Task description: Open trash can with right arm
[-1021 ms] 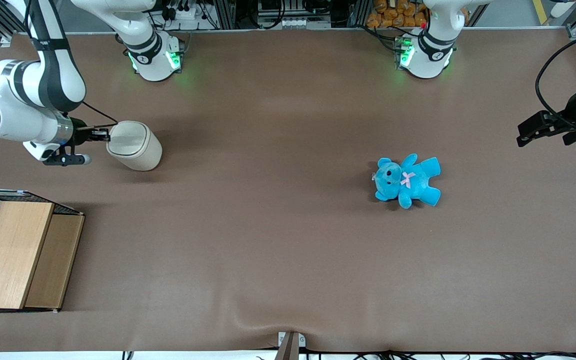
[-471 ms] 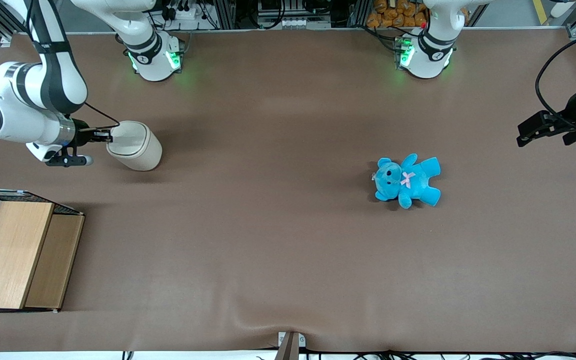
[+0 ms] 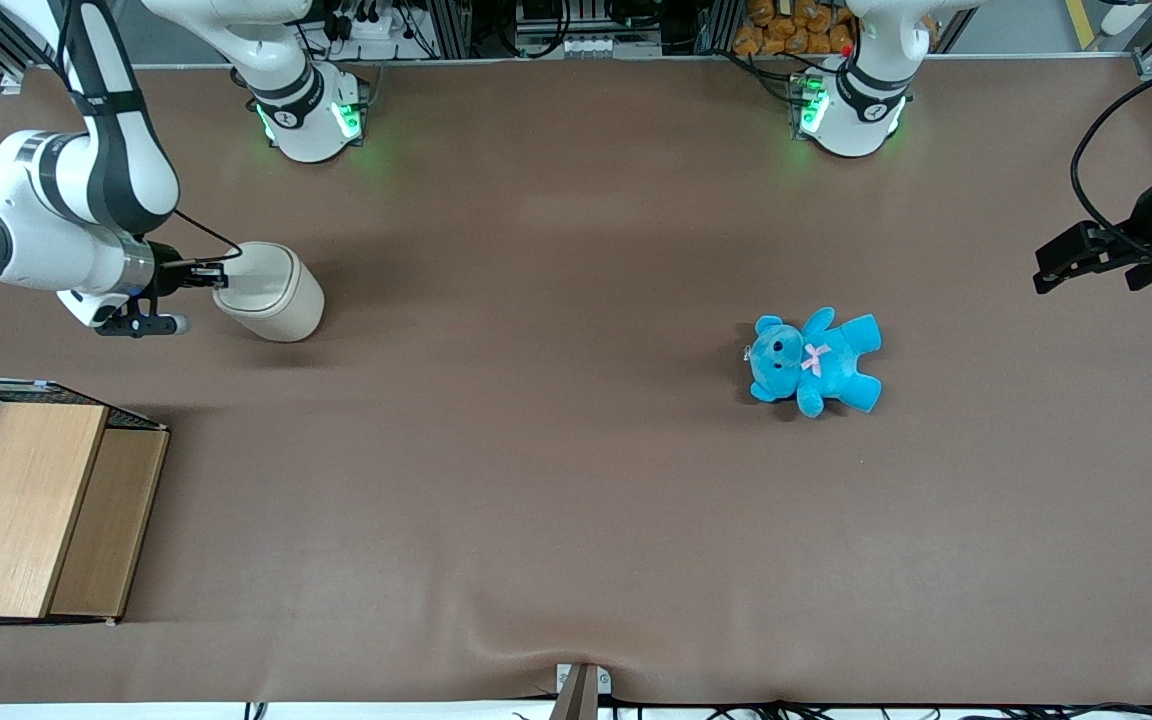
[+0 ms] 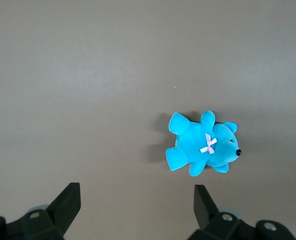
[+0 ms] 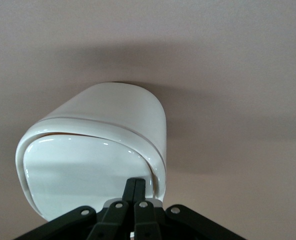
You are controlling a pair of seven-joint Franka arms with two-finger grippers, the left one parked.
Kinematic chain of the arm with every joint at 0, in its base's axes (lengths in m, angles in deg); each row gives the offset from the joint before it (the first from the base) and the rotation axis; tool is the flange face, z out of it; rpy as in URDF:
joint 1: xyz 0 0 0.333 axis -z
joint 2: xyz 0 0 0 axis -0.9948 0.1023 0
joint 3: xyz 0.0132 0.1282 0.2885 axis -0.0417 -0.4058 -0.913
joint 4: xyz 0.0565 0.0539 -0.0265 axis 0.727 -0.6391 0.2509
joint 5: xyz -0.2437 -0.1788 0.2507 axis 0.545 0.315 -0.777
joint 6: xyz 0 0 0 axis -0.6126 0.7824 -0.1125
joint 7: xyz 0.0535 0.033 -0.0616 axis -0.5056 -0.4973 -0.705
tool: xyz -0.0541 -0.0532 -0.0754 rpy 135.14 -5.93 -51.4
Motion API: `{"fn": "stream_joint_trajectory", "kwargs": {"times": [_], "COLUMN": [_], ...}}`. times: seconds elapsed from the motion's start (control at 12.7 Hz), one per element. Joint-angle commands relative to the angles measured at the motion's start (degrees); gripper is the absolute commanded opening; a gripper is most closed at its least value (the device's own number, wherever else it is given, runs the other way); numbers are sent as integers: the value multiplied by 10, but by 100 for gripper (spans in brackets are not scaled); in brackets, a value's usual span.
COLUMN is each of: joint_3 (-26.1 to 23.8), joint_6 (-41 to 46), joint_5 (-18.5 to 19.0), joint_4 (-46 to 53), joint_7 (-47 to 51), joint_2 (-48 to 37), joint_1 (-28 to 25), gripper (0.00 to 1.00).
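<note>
Front view: One trash can stands on the brown table toward the working arm's end. One right arm reaches toward it with the wrist held level. The claw sits at the edge of the can's lid, with its fingertips touching the lid surface. The two fingers are pressed together, with nothing pinched between them. One wooden box with wire mesh lies nearer to the front camera than the claw, at the same end of the table. One blue teddy lies well apart from the claw, toward the parked arm's end of the table. It lies flat with a pink bow on its chest.

Left wrist view: One blue teddy lies on the table. The trash can and the claw do not appear in this view.

Right wrist view: One trash can fills the middle of the view, directly in front of the claw. The can's body is glossy cream-white. The rounded-square lid faces the camera. A thin seam separates the lid from the raised rim around it. The two black fingers lie side by side with no gap between them. Their tips rest on the lid near its edge. The bare table surrounds the can.
</note>
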Motion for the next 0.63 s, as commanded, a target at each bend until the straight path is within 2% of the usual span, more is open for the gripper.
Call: {"fn": "stream_joint_trajectory", "kwargs": {"times": [0.0, 0.55], "joint_3": [-1, -1], "joint_6": [-20, -50], "joint_5": [-8, -8], "joint_4": [-7, -20], "joint_7": [1, -10], "joint_2": [7, 18], "joint_1": [2, 2], "gripper": [0, 0]}}
